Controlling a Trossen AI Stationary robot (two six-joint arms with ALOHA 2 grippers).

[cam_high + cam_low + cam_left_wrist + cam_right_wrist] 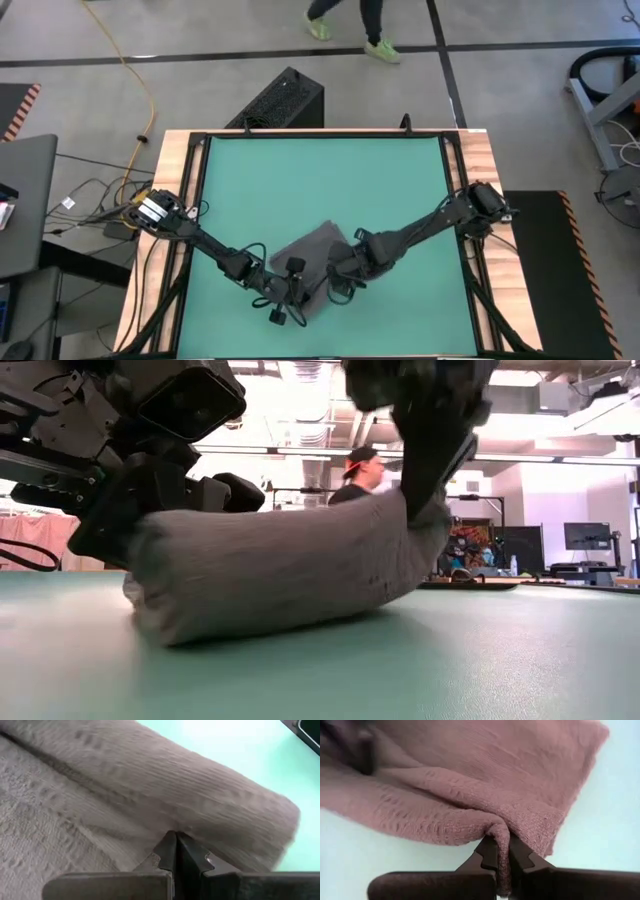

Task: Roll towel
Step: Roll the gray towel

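Observation:
The dark grey towel (318, 255) lies near the table's near edge on the green mat (325, 180). In the low view it is a thick roll (280, 565); its left end rests on the mat and its right end is raised. My left gripper (293, 287) is shut at the roll's left end and also shows in the low view (125, 525). My right gripper (345, 277) is shut on the roll's right end and also shows in the low view (430, 490). The white tag does not show. My left gripper (176, 840) has its shut fingertips in the crease (165, 827) between the roll and the flatter layer beside it. The fingertips hide how much cloth is pinched. This end of the roll rests on the mat. My right gripper (497, 842) pinches a folded ridge of cloth (492, 827) at the towel's right end between its two fingers; the cloth runs down between them. The fingers come from above, slanting down (425, 480). This end of the roll (420, 540) is lifted off the mat.
The mat's far half is bare. A black frame (180, 200) runs round the mat. A black box (285, 100) stands on the floor past the far edge. A person's legs (350, 25) show there, and a person (360, 475) shows in the room behind.

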